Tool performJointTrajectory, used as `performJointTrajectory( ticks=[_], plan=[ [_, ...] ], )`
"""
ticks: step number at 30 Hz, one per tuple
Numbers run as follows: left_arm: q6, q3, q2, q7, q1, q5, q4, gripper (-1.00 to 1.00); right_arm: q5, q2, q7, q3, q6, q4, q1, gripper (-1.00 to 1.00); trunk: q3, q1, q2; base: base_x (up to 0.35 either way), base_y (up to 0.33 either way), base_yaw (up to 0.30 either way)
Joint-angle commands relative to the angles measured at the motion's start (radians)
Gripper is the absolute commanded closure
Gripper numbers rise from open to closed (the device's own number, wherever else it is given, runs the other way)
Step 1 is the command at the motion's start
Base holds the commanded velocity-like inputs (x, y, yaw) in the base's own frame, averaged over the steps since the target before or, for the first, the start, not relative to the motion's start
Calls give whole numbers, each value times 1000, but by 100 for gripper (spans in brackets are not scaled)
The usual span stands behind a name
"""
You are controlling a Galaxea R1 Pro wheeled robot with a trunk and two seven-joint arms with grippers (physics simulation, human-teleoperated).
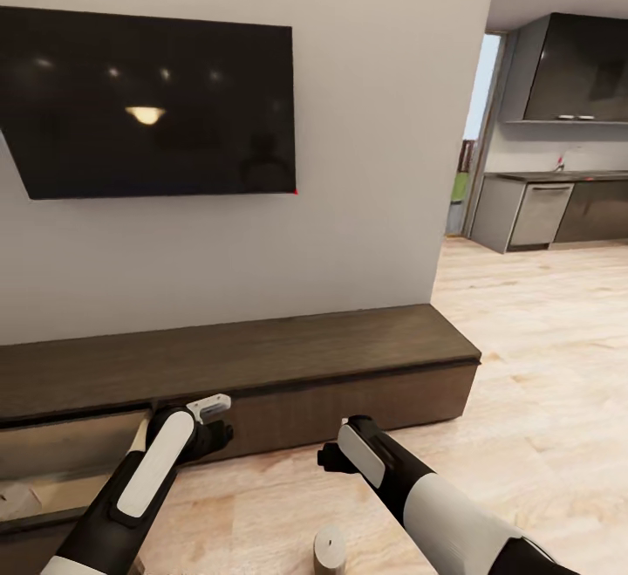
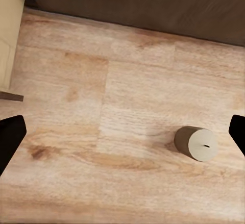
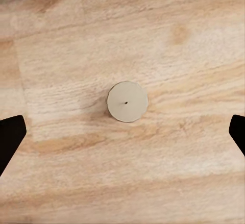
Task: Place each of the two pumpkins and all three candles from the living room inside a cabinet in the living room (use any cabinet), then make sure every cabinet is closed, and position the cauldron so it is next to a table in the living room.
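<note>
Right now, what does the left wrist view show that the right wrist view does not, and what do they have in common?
Left wrist view alone: the pale side of the open drawer at one edge, and the candle seen at a slant, off centre, with its side wall showing. Right wrist view alone: the same candle seen straight from above, centred between the fingertips. Both: the light wood floor, a strip of the dark cabinet, and open jaws with nothing held.
</note>
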Motion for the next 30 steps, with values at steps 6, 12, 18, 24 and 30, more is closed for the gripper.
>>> performJointTrajectory(
  ticks=[6,12,18,24,30],
  plan=[
    [2,-2,1,10,-1,9,0,-100,-11,-1,-10,7,3,-2,-1,-100,-1,0,-1,2,-1,13],
    [1,-2,1,10,-1,8,0,-100,-11,-1,-10,7,2,-2,-1,-100,-1,0,-1,102,0,1],
    [1,-2,1,10,-1,9,0,-100,-11,-1,-10,7,1,-2,-1,-100,-1,0,-1,160,-3,0],
    [2,0,-2,10,-1,21,-5,-100,-11,-1,-10,7,1,-2,-1,-100,-1,0,-1,63,-25,0],
    [5,2,-2,10,-1,40,-11,-100,-11,-1,-10,7,0,-1,-1,-100,-1,0,-1,5,-2,0]
  ],
)
